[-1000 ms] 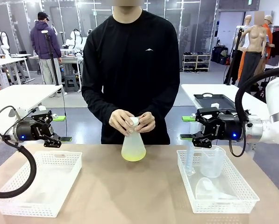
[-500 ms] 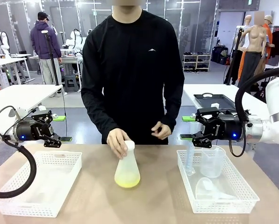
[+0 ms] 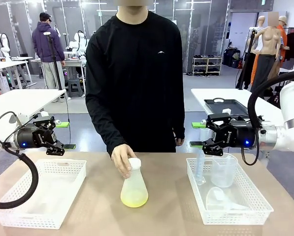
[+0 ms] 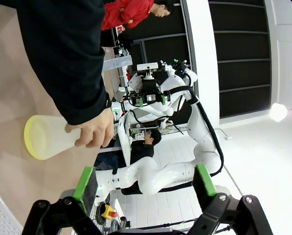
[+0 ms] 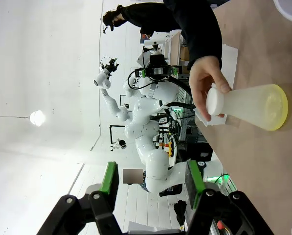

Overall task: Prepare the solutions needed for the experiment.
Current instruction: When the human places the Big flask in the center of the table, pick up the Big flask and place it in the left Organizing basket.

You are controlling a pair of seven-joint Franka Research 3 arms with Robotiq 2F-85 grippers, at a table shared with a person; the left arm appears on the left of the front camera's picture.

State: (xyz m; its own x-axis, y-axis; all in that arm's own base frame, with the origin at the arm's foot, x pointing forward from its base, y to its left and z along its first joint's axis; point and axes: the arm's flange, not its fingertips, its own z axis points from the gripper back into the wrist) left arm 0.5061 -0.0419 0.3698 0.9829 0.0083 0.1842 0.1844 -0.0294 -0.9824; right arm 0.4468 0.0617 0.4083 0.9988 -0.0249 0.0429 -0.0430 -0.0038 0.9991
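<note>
A: What's closest to us?
B: Two white baskets on the brown table (image 3: 161,216). The left basket (image 3: 18,206) sits on one side. The right basket (image 3: 245,209) has a clear beaker (image 3: 224,169) and other clear pots in it.
A: Where's the yellow stuff?
B: The solution (image 3: 134,199) is a thin yellow layer at the bottom of the flask (image 3: 134,183). The flask stands upright on the table, in the middle, between the baskets.
A: Did anything just change?
B: Yes. A second ago the person held the flask's neck with both hands, farther back. Now it stands closer to us, with a white stopper (image 3: 135,161) on top. One hand (image 3: 121,158) holds the neck. The other hand (image 3: 179,142) hangs by the person's side.
A: What does that mean?
B: I think the flask is closed up and is being put down for the robot.
A: Are the grippers busy?
B: No. The left gripper (image 3: 64,135) and the right gripper (image 3: 197,134) hang in the air near the far ends of the baskets. Their fingers are spread, with nothing between them.
A: Is there room to move?
B: Lots. Bare table lies all around the flask, well apart from both basket edges. The hand is on the left side of the neck, so the right side looks more free.
</note>
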